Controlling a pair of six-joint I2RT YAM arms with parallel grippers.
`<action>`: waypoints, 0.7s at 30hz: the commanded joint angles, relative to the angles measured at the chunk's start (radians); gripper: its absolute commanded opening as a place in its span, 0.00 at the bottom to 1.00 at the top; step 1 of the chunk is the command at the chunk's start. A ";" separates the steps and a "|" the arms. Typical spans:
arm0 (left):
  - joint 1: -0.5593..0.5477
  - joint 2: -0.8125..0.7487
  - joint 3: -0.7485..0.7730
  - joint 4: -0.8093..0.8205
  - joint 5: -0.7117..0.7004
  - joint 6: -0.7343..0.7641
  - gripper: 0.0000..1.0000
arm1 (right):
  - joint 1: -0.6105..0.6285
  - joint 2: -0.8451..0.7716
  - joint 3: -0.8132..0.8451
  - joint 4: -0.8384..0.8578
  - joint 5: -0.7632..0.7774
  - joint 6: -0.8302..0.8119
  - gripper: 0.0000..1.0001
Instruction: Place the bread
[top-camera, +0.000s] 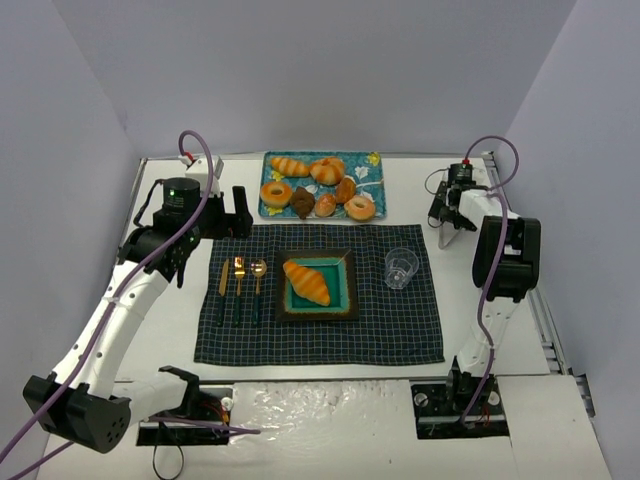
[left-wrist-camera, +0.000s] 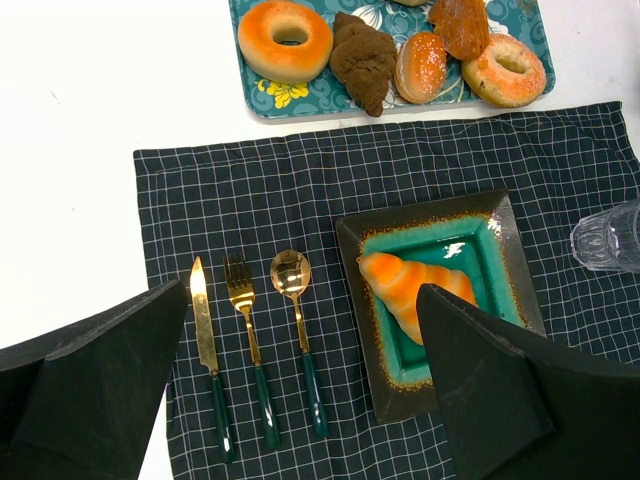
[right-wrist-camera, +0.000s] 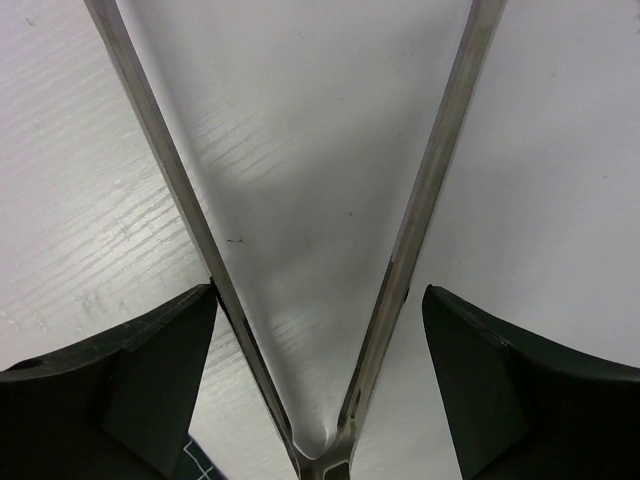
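Two end effectors are in view, and neither has hold of the bread. Your left end effector (top-camera: 240, 212) hangs with its fingers (left-wrist-camera: 100, 380) spread wide and nothing between them, above the far left corner of the checked placemat (top-camera: 400, 335). From the left wrist view you look down between those fingers onto a knife (left-wrist-camera: 205, 350), a fork (left-wrist-camera: 245, 340) and a spoon (left-wrist-camera: 295, 320) lying side by side on the cloth. The bread (left-wrist-camera: 410, 285) lies to their right, well apart from the end effector, its near end hidden behind the right-hand finger. It rests slantwise in the teal hollow of a square dark-rimmed plate (top-camera: 345, 300) at the middle of the placemat. A clear glass (top-camera: 401, 267) stands just right of the plate. Beyond the cloth, a patterned tray (top-camera: 372, 162) carries doughnuts and other pastries.

Your right end effector (top-camera: 447, 215) is low over the bare tabletop (top-camera: 560, 420) at the far right, far from the bread. Its fingers (right-wrist-camera: 110, 390) are also wide apart, with metal tongs (right-wrist-camera: 190, 220) spread in a V between them. One arm touches a fingertip; you cannot tell whether they are gripped.
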 joint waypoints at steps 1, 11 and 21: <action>-0.004 -0.015 0.015 0.072 0.002 0.007 0.97 | 0.006 -0.142 0.005 0.000 0.046 0.003 0.82; -0.004 -0.011 0.016 0.072 0.004 0.007 0.97 | 0.015 -0.411 -0.045 -0.002 -0.083 0.018 0.83; -0.007 -0.011 0.016 0.076 0.014 0.002 0.97 | 0.100 -0.794 -0.115 0.040 -0.316 0.055 0.90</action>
